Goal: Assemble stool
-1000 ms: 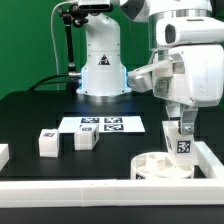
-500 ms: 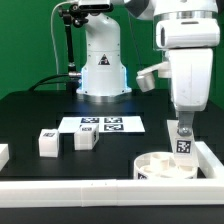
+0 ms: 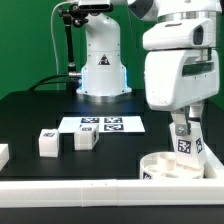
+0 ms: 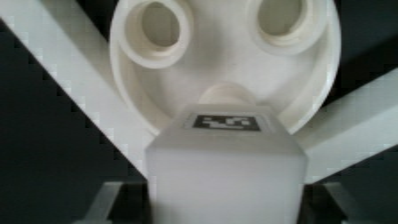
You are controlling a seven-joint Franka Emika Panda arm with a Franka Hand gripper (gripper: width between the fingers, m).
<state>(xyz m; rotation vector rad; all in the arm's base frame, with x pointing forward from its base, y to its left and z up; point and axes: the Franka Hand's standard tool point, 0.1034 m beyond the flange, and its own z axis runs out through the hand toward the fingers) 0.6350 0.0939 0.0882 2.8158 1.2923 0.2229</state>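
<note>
At five o'clock on the table (image 3: pixel 30 108), I see the end effector (image 3: pixel 180 125) gripping a stool leg (image 3: pixel 183 145) upright over the seat disc (image 3: pixel 160 167); whether they touch, I can't tell.

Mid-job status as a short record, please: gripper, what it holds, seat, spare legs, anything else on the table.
gripper: shut on the held leg
held leg: upright, tag toward the exterior camera, over the seat; contact unclear
seat: on the table, exterior view's right
near loose leg: on the table, exterior view's left
far loose leg: beside it
marker board: behind both
</note>
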